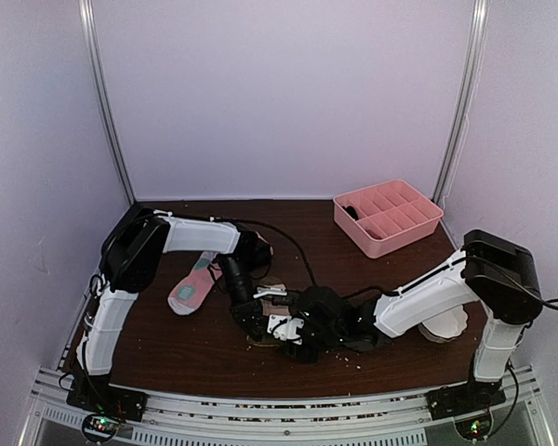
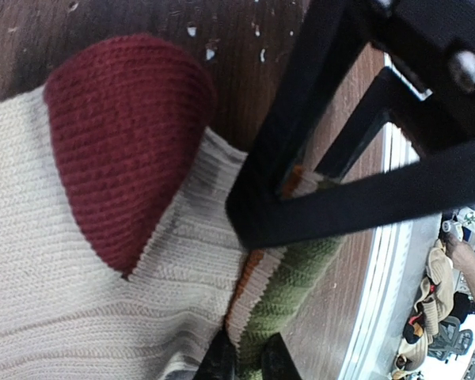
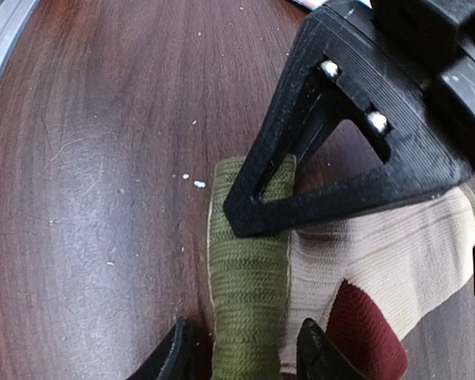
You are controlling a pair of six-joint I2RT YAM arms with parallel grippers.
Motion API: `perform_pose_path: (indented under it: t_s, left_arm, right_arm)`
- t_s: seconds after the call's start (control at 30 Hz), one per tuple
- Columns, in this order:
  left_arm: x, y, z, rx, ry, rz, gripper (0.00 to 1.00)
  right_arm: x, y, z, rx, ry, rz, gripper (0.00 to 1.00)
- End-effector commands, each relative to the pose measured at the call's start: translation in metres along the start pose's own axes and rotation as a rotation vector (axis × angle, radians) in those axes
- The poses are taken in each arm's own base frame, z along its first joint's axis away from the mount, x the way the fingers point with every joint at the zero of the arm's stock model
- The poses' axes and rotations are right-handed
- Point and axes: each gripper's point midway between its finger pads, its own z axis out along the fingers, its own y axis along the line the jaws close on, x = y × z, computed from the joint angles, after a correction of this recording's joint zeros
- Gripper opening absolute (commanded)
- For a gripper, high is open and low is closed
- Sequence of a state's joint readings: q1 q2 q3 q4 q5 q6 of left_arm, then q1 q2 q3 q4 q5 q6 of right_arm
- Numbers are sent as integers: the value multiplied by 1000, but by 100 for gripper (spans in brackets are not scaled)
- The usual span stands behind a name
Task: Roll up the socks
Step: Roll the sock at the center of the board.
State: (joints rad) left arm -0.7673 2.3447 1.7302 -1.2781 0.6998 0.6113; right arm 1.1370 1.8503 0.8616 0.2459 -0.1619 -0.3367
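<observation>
The beige sock (image 2: 55, 261) lies flat on the table, with a maroon heel (image 2: 119, 134) and an olive-green cuff (image 3: 249, 277). My left gripper (image 2: 249, 362) is shut on the cuff's edge, and a fold of beige and green fabric is pinched between its fingers. My right gripper (image 3: 245, 352) stands open astride the green cuff, one finger on each side, with a gap on the left. From above, both grippers (image 1: 259, 325) (image 1: 293, 336) meet over this sock near the front middle. The pink sock (image 1: 193, 283) with mint patches lies apart, to the left.
A pink divided tray (image 1: 388, 216) stands at the back right. White crumbs (image 3: 194, 182) dot the dark wooden table (image 1: 167, 344). The table's metal front rail (image 2: 388, 261) runs close to the cuff. A white object (image 1: 444, 323) sits under the right arm.
</observation>
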Motion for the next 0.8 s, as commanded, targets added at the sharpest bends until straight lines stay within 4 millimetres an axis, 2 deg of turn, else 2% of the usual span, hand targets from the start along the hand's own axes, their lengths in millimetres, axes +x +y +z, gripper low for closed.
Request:
perform_pose_path:
  t_s: [0.0,0.17,0.3,0.57,0.77]
  left_arm:
    - [15,28,10,-67,69,-29,9]
    - [14,29,11,-61,68,-32,8]
    - [15,28,12,-57,71,-32,6]
    - [17,27,13,-49,73,-29,6]
    - [18,26,13,-45,77,-25,5]
  right_arm:
    - [-14,1,-17,-18,-39,11,46]
    - [-39,1,-25,-24,-100,-8,47]
    - [-49,1,-21,-40,-116,-26,45]
    - [-36,8,0,-93,-75,-19,37]
    - [-14,13,11,-119,-32,15,30]
